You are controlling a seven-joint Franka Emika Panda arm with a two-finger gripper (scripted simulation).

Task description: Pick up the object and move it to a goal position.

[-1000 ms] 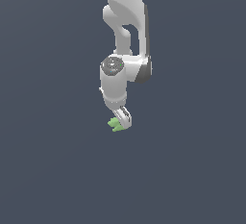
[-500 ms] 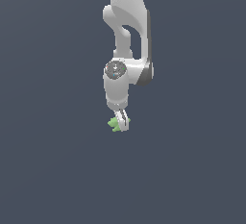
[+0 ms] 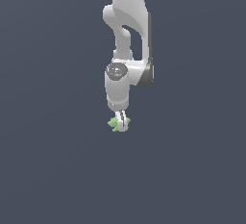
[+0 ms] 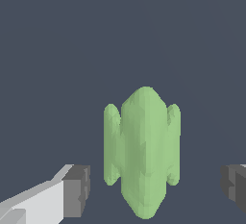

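The object (image 4: 144,151) is a small light-green lumpy item with lobes on its sides. In the exterior view it (image 3: 113,123) sits at the tips of my white gripper (image 3: 121,122), which points straight down. In the wrist view my gripper (image 4: 156,189) is open and straddles the object. One dark pad (image 4: 77,192) stands a little off one side of it. The other pad (image 4: 235,187) stands farther off the opposite side. Neither pad touches the object.
A plain dark grey surface (image 3: 57,170) fills both views. The white arm (image 3: 129,21) rises above the gripper to the top of the exterior view.
The hand has straightened from a slight tilt to vertical over the object. The fingertips have stayed at the object, which has not moved.
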